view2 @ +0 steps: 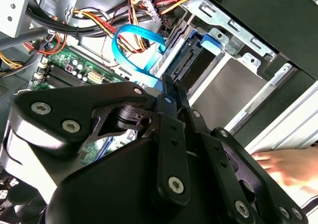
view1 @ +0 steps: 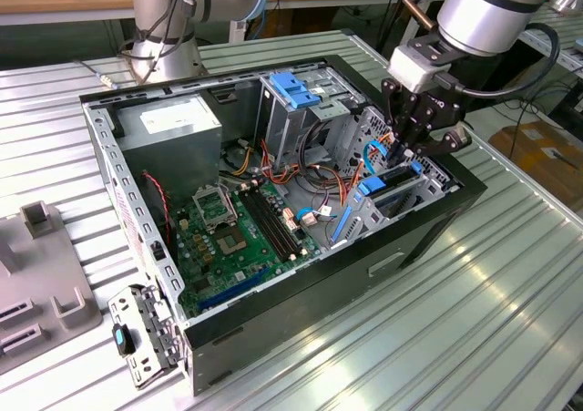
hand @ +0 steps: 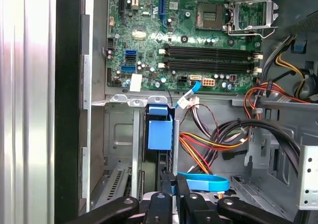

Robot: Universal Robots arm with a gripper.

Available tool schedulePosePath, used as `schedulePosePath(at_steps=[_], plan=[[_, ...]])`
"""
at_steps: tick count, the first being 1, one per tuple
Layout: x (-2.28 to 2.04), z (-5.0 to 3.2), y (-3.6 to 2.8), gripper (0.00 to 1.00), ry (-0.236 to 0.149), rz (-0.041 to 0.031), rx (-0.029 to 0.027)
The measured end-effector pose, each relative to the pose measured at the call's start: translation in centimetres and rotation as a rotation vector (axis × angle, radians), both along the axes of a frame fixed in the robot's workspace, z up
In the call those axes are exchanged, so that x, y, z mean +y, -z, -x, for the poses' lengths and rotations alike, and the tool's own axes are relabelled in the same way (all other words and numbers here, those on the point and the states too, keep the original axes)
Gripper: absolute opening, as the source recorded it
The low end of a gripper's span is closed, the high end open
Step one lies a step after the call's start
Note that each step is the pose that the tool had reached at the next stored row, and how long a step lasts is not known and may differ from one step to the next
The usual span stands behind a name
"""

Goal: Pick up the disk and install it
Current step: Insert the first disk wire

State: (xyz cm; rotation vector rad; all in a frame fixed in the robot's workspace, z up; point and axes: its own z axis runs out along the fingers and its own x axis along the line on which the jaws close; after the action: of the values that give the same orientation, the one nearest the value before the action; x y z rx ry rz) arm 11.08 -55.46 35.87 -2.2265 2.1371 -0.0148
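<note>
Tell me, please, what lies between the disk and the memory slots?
In the first wrist view, a metal rim and a thin blue cable separate the disk from them.

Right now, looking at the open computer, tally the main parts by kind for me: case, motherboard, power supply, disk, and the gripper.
Computer case: 1
Motherboard: 1
Power supply: 1
Disk: 1, standing in the drive cage
Gripper: 1, right above the disk
Total: 5
</note>
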Motion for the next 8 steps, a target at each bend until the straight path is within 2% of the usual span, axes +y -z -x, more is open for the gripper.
schedulePosePath(at_steps=[8], plan=[[0.0,0.0,0.05,0.16,-0.002,0.0,-0.0013]])
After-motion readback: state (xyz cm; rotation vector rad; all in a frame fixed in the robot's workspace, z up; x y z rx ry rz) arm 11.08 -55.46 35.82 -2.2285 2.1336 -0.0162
